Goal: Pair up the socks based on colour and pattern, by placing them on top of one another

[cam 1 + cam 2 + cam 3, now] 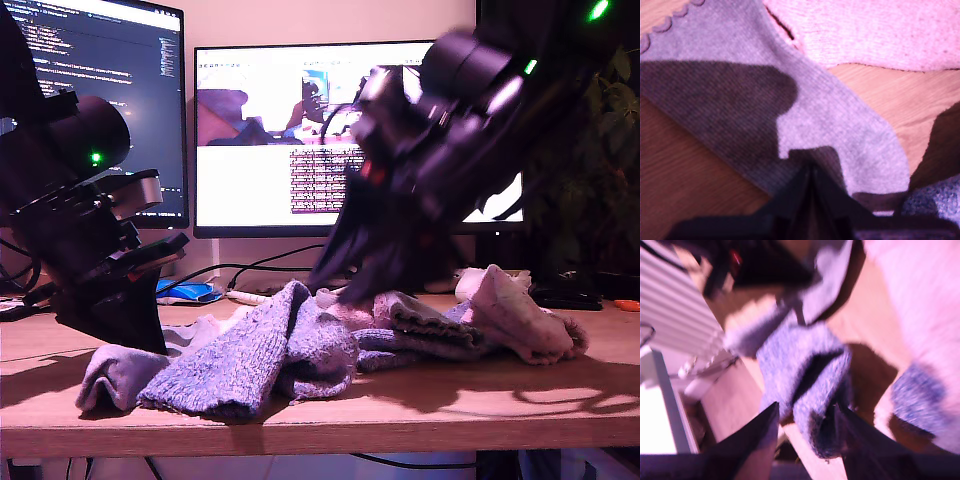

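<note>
Several socks lie heaped on the wooden table (420,410). A thin grey sock (105,375) (840,115) lies at the exterior view's left, and my first gripper (120,335) (810,170) is shut with its tips down on it; no cloth shows between the jaws. Beside it lies a fuzzy blue-purple knit sock (240,360) (805,375). My second gripper (350,280) (807,425) hangs open over the middle of the heap, blurred, with that knit sock's end between its fingers. A second blue knit sock (917,395) shows partly. A fluffy pale pink sock (520,320) (880,30) (920,305) lies at the exterior view's right.
Two lit monitors (300,130) stand behind the heap. A blue object (190,292) and cables lie at the table's back. A plant (600,150) stands at the exterior view's right. A white radiator (680,305) shows past the table. Another grey ribbed sock (430,325) lies mid-heap.
</note>
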Tool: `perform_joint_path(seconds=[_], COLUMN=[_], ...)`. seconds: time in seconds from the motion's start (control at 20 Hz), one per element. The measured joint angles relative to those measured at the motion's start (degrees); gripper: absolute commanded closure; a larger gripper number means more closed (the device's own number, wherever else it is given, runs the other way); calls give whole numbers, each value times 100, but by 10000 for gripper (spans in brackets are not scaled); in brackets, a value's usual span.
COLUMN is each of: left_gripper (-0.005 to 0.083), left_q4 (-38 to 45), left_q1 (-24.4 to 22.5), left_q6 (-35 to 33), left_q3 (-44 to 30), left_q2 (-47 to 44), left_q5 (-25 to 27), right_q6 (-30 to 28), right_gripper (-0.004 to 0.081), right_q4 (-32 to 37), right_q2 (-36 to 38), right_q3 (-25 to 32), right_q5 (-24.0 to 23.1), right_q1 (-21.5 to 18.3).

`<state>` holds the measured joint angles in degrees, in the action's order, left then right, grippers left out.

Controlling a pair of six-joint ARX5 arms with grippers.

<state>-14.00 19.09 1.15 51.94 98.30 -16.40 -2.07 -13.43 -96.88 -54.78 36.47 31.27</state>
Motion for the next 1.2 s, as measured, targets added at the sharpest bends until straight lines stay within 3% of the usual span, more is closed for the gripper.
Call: perform_joint_path(seconds=[0.1, 0.25, 0.4, 0.6, 0.7, 0.8, 1.0, 1.2], left_gripper=[795, 795, 795, 795, 795, 795, 795, 795], left_q4=[2, 2, 2, 2, 2, 2, 4, 7], left_q1=[0, 0, 0, 0, 0, 0, 0, 0], left_q6=[0, 2, 0, 0, 0, 2, 0, 0], left_q3=[0, 0, 2, 2, 2, 2, 2, 2], left_q2=[0, 0, 0, 0, 0, 0, 0, 0], left_q5=[0, 0, 0, 0, 0, 2, 2, 2], right_q6=[-76, -103, -52, -9, -70, -127, -219, -485], right_gripper=[542, 784, 781, 781, 781, 781, 781, 781], right_q4=[33, 179, 184, -682, -1165, -1685, -2090, -2806], right_q2=[-122, -170, -170, -140, 140, 654, 1617, 1818], right_q3=[0, 0, -96, -734, -933, -1075, -1300, -1314], right_q5=[-114, -264, -448, -660, -1054, -1434, -2046, -3318], right_q1=[138, 223, 223, 155, 83, -136, -918, -1486])
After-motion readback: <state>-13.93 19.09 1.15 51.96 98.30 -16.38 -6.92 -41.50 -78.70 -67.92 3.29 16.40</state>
